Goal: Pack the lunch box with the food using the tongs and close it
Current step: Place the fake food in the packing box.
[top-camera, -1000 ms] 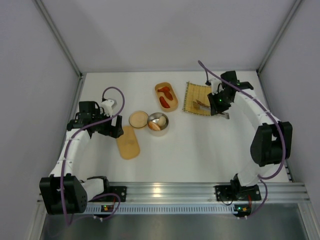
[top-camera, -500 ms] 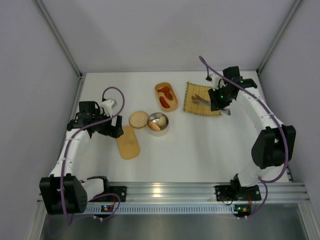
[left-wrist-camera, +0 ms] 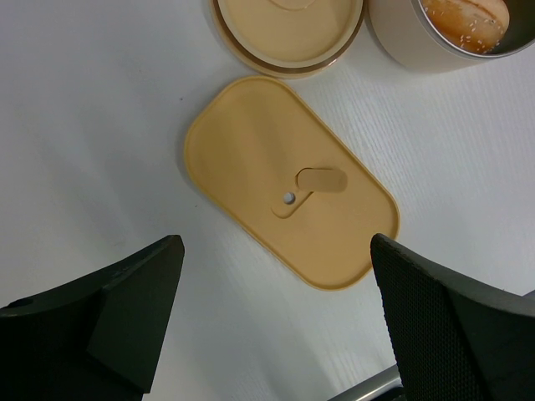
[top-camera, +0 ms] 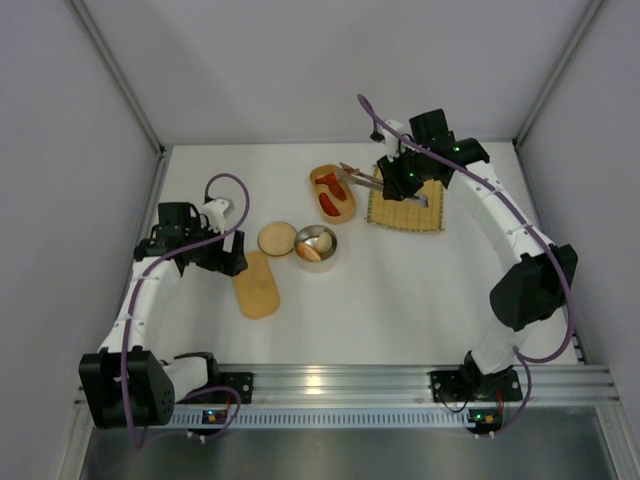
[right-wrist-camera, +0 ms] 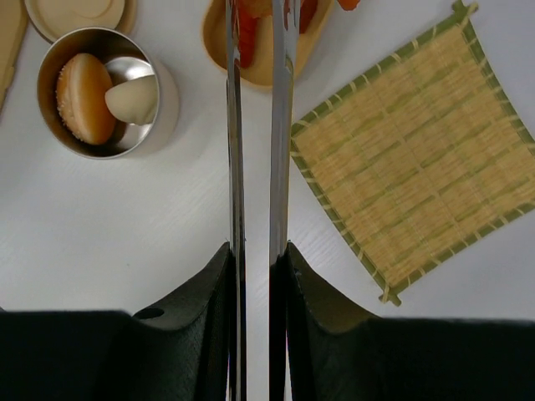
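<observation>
My right gripper [top-camera: 400,176] [right-wrist-camera: 257,251] is shut on the tongs [right-wrist-camera: 280,125], one slim silvery arm against each finger. They reach left, and their tips hang over an oval tan box [top-camera: 333,193] [right-wrist-camera: 266,50] of glossy red and orange food [top-camera: 330,198]. A round steel container [top-camera: 316,243] [right-wrist-camera: 50,58] holds a seeded bun and a pale cream ball [right-wrist-camera: 134,98]. I cannot tell which of the two is the lunch box. My left gripper [top-camera: 230,262] [left-wrist-camera: 274,249] hangs open above the far end of an oval tan lid [left-wrist-camera: 288,180] [top-camera: 257,285], with nothing in it.
The yellow woven mat [top-camera: 405,205] [right-wrist-camera: 418,150] lies bare beneath the right arm. A round tan lid [top-camera: 277,238] [left-wrist-camera: 288,29] rests beside the steel container. Grey walls close in the white table [top-camera: 400,300] on three sides, with the aluminium rail at the near edge.
My right gripper has lifted the tongs off the mat and swung left and farther back, bringing their tips over the oval box. The left arm has not moved.
</observation>
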`<state>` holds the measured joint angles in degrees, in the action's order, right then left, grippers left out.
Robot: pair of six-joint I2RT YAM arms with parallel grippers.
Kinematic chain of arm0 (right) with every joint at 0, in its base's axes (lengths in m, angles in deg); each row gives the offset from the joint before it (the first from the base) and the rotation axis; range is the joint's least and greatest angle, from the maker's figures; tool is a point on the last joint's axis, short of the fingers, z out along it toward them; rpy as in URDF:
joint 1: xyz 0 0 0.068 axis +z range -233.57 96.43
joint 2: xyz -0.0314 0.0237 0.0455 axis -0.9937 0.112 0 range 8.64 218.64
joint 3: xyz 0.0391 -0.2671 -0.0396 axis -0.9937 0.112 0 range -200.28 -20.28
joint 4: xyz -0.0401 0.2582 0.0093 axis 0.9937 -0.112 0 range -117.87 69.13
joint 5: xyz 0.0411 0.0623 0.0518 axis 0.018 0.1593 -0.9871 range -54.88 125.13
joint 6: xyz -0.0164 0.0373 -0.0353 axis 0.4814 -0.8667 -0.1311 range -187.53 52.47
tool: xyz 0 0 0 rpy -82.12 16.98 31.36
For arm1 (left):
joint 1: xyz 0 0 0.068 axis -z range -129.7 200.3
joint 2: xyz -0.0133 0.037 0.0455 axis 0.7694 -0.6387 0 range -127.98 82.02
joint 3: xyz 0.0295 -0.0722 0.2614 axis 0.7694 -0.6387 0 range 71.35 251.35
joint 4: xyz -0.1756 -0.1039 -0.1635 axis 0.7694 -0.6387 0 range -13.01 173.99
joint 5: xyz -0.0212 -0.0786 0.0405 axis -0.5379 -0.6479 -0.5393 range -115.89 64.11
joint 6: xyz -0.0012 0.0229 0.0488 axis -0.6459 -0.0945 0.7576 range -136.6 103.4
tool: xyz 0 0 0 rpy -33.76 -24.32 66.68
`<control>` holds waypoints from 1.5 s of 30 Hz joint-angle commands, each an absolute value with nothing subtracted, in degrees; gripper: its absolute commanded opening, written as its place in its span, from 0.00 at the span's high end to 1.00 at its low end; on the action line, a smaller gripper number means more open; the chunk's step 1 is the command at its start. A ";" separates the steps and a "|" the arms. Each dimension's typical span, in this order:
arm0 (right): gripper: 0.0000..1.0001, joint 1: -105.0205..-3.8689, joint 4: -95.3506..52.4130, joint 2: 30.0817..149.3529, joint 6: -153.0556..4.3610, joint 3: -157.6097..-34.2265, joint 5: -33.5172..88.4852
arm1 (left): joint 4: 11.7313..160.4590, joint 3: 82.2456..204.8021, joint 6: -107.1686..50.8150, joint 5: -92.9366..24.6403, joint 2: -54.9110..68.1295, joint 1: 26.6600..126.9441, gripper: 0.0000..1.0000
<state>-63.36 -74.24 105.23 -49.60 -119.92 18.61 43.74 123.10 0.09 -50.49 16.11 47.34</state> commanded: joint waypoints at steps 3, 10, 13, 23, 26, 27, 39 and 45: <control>1.00 -60.02 -71.68 111.28 -49.87 -125.40 14.92 | 46.46 124.97 0.45 -51.64 15.83 47.40 0.02; 1.00 -59.49 -70.53 117.17 -49.08 -127.51 9.38 | 46.90 124.44 0.72 -51.46 15.75 47.40 0.02; 1.00 -59.58 -70.01 118.49 -47.68 -127.16 8.41 | 47.08 124.18 0.80 -51.29 15.75 47.40 0.02; 1.00 -62.03 -67.81 120.26 -45.91 -125.23 7.18 | 46.99 123.65 1.33 -50.32 15.75 47.31 0.02; 1.00 -62.91 -67.72 120.78 -45.03 -125.14 6.91 | 46.99 123.74 1.16 -50.23 15.48 47.40 0.02; 1.00 -63.35 -67.72 120.96 -44.77 -125.05 6.30 | 46.99 123.74 1.24 -50.32 15.40 47.40 0.02; 1.00 -65.64 -70.97 123.77 -36.60 -127.33 3.75 | 46.90 124.09 0.89 -50.23 14.60 47.40 0.02; 1.00 -66.96 -72.73 123.69 -32.38 -128.04 3.57 | 47.08 123.65 0.98 -49.97 14.52 47.40 0.02</control>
